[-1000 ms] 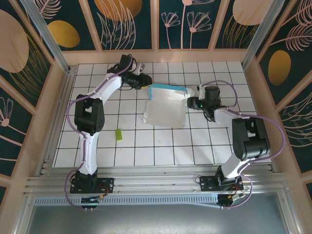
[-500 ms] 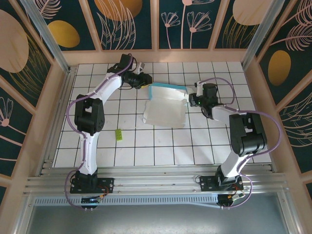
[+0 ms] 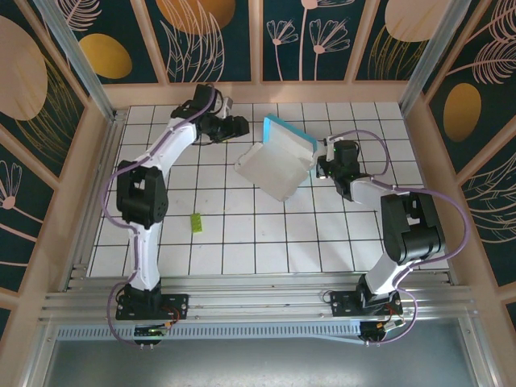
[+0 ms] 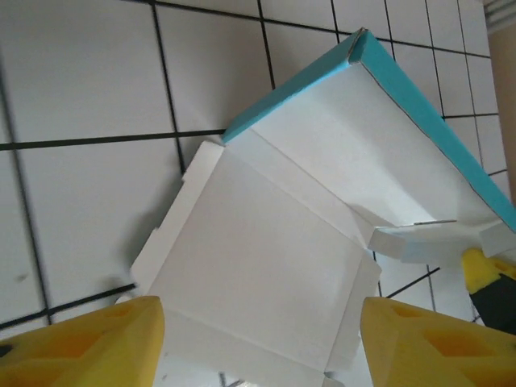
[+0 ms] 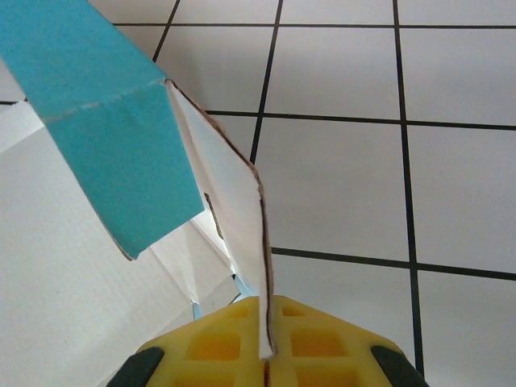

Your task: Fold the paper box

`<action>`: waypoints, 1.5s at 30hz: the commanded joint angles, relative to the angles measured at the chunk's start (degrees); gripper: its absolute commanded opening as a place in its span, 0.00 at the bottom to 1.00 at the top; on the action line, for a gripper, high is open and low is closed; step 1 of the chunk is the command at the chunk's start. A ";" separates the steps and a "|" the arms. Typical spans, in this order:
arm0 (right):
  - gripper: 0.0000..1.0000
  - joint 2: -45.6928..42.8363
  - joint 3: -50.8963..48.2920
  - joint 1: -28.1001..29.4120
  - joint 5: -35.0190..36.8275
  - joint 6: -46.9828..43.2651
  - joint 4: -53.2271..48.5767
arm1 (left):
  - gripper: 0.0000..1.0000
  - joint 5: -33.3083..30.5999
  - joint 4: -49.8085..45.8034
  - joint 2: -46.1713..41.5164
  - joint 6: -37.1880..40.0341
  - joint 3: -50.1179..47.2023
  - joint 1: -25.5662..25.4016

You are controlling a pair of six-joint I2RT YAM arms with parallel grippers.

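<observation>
The paper box (image 3: 276, 165) lies partly folded and skewed on the tiled table, whitish inner face up. Its cyan-backed wall (image 3: 289, 134) stands raised along the far right side. My right gripper (image 3: 318, 166) is at the box's right corner. In the right wrist view it (image 5: 264, 359) is shut on a thin upright flap (image 5: 234, 214), with a cyan flap (image 5: 105, 121) to the left. My left gripper (image 3: 239, 125) is off the box's far left corner, clear of it. In the left wrist view it (image 4: 258, 351) is open, and the white panel (image 4: 250, 266) lies beyond its fingers (image 4: 85, 347).
A tiny yellow-green scrap (image 3: 196, 223) lies on the tiles at the near left. Wooden walls (image 3: 258, 93) ring the white tiled table (image 3: 242, 242). The right gripper's yellow tip (image 4: 484, 270) shows at the box's corner in the left wrist view.
The left gripper has come off the box's cyan edge and drawn back. The box, held by the right gripper, has swung round, and its cyan edge now slants.
</observation>
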 commanded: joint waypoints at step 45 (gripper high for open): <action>0.14 3.15 6.64 6.59 2.04 32.11 -9.11 | 0.00 12.97 23.33 17.11 -8.38 -15.18 -15.86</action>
